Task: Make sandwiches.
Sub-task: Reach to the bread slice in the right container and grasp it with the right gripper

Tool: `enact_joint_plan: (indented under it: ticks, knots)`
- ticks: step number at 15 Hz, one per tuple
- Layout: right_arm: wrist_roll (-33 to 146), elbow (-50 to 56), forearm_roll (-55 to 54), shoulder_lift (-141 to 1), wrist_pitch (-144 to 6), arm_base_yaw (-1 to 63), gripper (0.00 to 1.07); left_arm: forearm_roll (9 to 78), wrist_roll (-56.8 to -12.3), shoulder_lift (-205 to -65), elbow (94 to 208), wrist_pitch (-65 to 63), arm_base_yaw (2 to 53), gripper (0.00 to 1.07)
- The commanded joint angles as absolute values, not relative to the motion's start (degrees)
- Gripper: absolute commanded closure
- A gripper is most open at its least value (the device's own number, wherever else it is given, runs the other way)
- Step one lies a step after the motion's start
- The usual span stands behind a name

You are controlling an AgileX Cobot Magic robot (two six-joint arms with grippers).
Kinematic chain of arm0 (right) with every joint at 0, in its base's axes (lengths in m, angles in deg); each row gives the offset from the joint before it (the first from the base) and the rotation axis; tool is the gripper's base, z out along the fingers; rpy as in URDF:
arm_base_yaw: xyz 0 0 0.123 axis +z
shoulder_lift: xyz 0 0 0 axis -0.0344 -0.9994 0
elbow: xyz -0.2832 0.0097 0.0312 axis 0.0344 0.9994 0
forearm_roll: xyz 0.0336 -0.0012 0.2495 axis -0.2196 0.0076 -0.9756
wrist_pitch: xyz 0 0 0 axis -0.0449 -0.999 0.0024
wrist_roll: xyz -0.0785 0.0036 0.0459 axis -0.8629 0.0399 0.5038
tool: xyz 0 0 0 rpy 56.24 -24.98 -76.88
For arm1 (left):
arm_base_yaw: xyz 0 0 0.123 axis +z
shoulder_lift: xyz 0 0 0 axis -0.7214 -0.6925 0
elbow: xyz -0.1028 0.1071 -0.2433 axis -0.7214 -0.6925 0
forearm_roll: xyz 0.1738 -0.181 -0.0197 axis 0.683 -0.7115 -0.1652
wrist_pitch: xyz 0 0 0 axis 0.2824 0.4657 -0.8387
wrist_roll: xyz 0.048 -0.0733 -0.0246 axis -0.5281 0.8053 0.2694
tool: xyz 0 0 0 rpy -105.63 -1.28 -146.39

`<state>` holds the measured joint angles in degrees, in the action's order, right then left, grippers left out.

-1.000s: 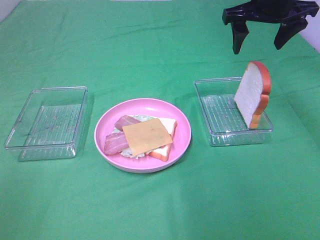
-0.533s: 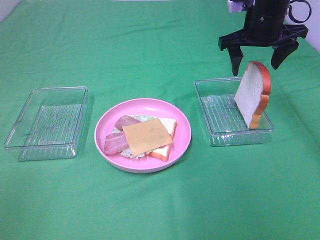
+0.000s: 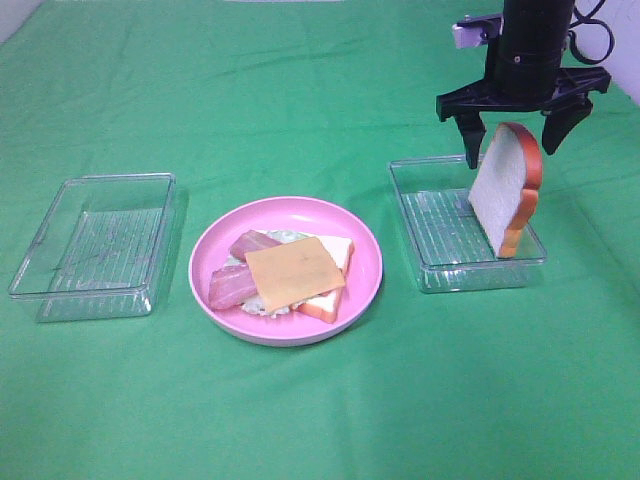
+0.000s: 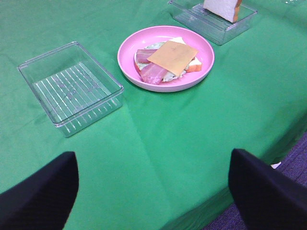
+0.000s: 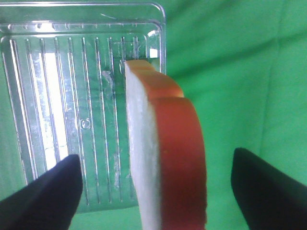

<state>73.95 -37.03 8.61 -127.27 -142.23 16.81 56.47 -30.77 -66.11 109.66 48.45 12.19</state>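
On the pink plate (image 3: 363, 290) lies a partial stack: a bread slice (image 3: 328, 298) at the bottom, pale lettuce, bacon strips (image 3: 232, 282) and an orange cheese slice (image 3: 293, 271) on top. A second bread slice (image 3: 503, 189) stands upright in the right clear tray (image 3: 440, 232), leaning on its right wall. My right gripper (image 3: 513, 140) hangs open directly above this slice, one finger on each side of its top. The right wrist view shows the bread slice (image 5: 165, 158) between the two dark fingers (image 5: 45, 191). My left gripper (image 4: 153, 191) is open, well above the table's near edge.
An empty clear tray (image 3: 95, 245) sits left of the plate. Green cloth covers the whole table. The left wrist view shows the table edge and dark floor (image 4: 292, 153) beyond it.
My right gripper has come down from high above the tray until its fingers straddle the top of the upright bread slice. The left arm, plate and trays are unchanged.
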Motion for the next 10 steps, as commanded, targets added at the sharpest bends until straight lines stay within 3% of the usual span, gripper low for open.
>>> enact_joint_plan:
  ticks: [1, 6, 10]
  knots:
    - [73.89, -36.8, 9.41, -127.39, -146.3, 16.58, 0.37, 56.36, -31.06, -64.96, 109.55, 47.94, 11.97, 0.26]
    - [73.89, -36.8, 10.27, -127.39, -146.3, 16.58, 0.69, 56.36, -31.06, -64.96, 109.55, 47.94, 11.97, 0.26]
    - [74.47, -36.8, 10.84, -127.27, -146.3, 16.58, 1.07, 56.36, -31.06, -64.96, 109.55, 47.94, 11.97, 0.26]
